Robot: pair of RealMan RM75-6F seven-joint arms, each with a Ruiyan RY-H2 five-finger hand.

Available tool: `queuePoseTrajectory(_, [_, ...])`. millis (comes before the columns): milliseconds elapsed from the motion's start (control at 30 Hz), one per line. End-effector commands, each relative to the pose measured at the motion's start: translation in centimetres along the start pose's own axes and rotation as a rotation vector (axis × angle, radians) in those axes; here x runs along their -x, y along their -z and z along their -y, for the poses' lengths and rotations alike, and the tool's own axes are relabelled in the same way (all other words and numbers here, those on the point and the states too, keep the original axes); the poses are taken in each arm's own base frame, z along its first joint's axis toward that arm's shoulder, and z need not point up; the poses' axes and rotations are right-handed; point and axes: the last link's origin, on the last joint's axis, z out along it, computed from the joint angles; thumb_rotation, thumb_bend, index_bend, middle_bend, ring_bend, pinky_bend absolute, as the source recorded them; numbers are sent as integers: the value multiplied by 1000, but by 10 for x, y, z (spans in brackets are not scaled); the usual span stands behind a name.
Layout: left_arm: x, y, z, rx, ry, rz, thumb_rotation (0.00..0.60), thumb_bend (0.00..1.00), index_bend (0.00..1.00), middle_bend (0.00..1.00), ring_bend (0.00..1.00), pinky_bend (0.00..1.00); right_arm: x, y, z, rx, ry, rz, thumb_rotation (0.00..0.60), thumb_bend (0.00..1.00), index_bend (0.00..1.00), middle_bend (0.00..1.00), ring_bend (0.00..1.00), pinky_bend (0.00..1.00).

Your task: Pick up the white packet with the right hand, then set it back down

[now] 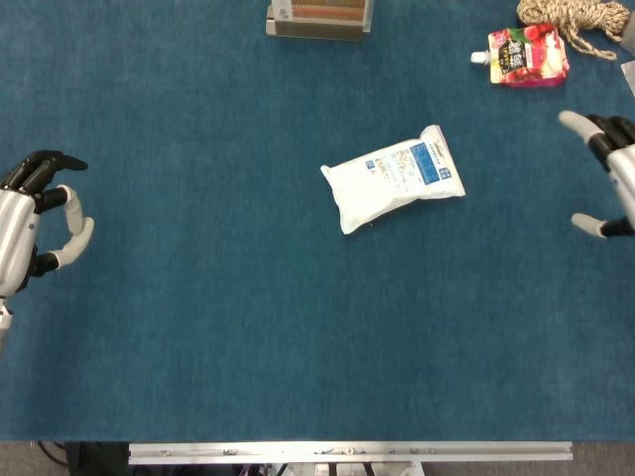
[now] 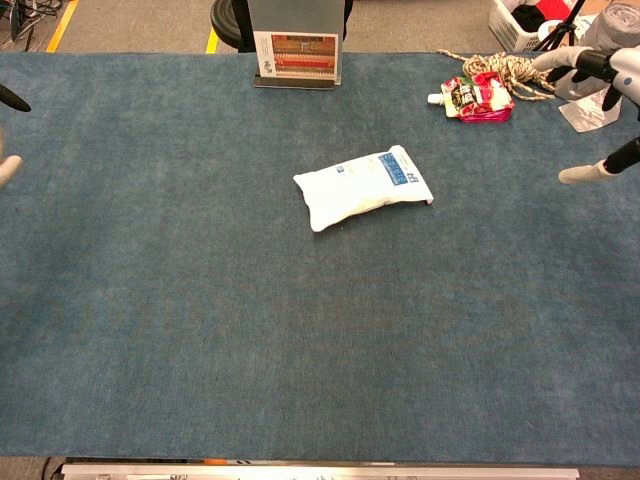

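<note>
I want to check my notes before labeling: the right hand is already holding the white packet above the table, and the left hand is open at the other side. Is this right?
Not quite. The right hand holds nothing; it is open at the table edge, apart from the white packet, which lies flat on the table, as the head view shows. The left hand is indeed open at the other side.

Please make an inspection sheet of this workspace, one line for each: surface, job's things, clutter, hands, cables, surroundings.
Surface: blue cloth-covered table, metal rail along the near edge.
Job's things: white packet with blue label lies flat near the middle, untouched.
Clutter: red drink pouch and coiled rope at the far right; card stand at the far edge.
Hands: left hand at the left edge, holding nothing; right hand at the right edge, fingers apart, clear of the packet.
Cables: some on the floor at far left in the chest view.
Surroundings: white basket beyond the table.
</note>
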Motion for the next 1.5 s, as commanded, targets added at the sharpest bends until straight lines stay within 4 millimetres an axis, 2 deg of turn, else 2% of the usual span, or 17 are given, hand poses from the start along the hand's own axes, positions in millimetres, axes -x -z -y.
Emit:
queuePoseTrajectory(33, [1, -1, 0, 2, -1, 1, 600, 347, 487, 308, 211, 356, 0, -12, 5, -22, 18, 18, 600, 0, 107, 184, 176, 328])
queuePoseTrajectory(100, [1, 0, 1, -2, 1, 1, 600, 347, 487, 308, 211, 356, 0, -19, 7, -28, 14, 32, 600, 0, 97, 169, 159, 265])
queuePoseTrajectory(200, [2, 2, 3, -10, 2, 3, 600, 347, 487, 308, 211, 356, 2, -31, 10, -46, 11, 62, 600, 0, 91, 155, 142, 235])
queuePoseTrajectory(667, [5, 5, 7, -29, 4, 23, 600, 347, 487, 308, 211, 356, 18, -72, 31, -187, 30, 147, 600, 0, 89, 141, 127, 233])
queuePoseTrajectory(1133, [9, 8, 11, -43, 11, 35, 600, 347, 486, 308, 211, 357, 37, -96, 45, -278, 125, 218, 600, 0, 89, 141, 127, 232])
queuePoseTrajectory(1500, [12, 11, 16, -58, 20, 48, 600, 347, 486, 308, 211, 357, 56, -117, 63, -306, 148, 238, 600, 0, 89, 141, 127, 231])
